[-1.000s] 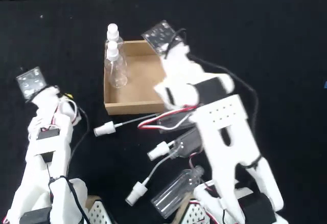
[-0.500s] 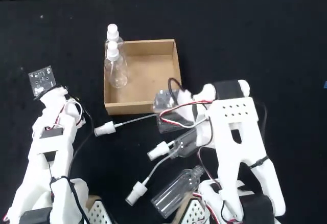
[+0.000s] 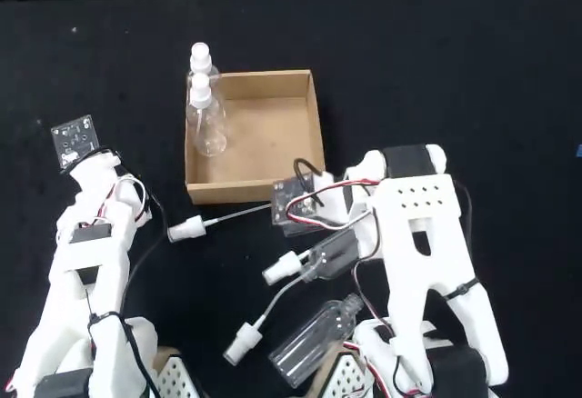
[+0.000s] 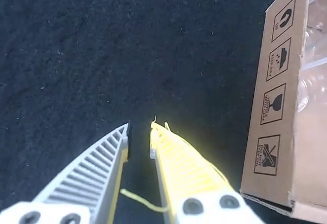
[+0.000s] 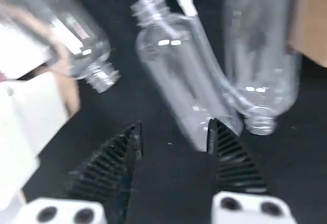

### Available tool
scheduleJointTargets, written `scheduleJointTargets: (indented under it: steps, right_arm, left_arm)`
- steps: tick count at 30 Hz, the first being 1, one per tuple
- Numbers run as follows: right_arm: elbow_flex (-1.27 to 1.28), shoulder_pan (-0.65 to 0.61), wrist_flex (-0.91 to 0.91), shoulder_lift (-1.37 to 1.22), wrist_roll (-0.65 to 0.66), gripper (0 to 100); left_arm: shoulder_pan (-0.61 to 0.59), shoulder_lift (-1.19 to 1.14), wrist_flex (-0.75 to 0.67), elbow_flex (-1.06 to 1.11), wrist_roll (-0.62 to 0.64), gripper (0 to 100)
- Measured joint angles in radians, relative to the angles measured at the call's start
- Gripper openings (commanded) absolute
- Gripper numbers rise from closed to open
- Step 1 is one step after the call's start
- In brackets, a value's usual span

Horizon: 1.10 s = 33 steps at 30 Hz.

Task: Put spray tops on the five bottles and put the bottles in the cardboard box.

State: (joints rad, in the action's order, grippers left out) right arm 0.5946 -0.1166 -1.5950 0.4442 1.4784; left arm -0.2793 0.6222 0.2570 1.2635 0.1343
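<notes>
Two clear bottles [image 3: 207, 125] with white spray tops [image 3: 199, 92] stand upright at a side wall of the cardboard box [image 3: 264, 139]. Three more lie on the black desk [image 3: 509, 80] just outside the box, one an uncapped bottle [image 3: 314, 330], with loose spray tops [image 3: 186, 229] beside them. The right gripper [image 5: 173, 137] hovers over them, half open and holding nothing. The left gripper [image 4: 139, 129] is barely parted and holds nothing.

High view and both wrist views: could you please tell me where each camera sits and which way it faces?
High view: fixed overhead, looking down on cardboard box, left arm and right arm.
Left wrist view: on that arm's wrist, looking past the left hand at tabletop beside the box.
Right wrist view: on that wrist, looking past the right hand at lying clear bottles.
High and left wrist views share the box.
</notes>
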Motion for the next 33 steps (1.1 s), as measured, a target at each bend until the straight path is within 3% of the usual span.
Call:
scheduleJointTargets:
  steps: [5,11,19,33]
  right_arm:
    - [-0.069,0.000,0.089,-0.149,-0.117,19.1]
    - [-0.207,0.000,0.100,-0.347,-0.269,32.1]
    - [-0.245,-0.049,0.091,-0.448,-0.293,32.5]
    - [-0.204,-0.051,0.259,-0.500,-0.387,32.6]
  left_arm:
    - [0.000,0.000,0.000,0.000,0.000,7]
    - [0.000,0.000,0.000,0.000,0.000,7]
    - [0.000,0.000,0.000,0.000,0.000,7]
    - [0.000,0.000,0.000,0.000,0.000,7]
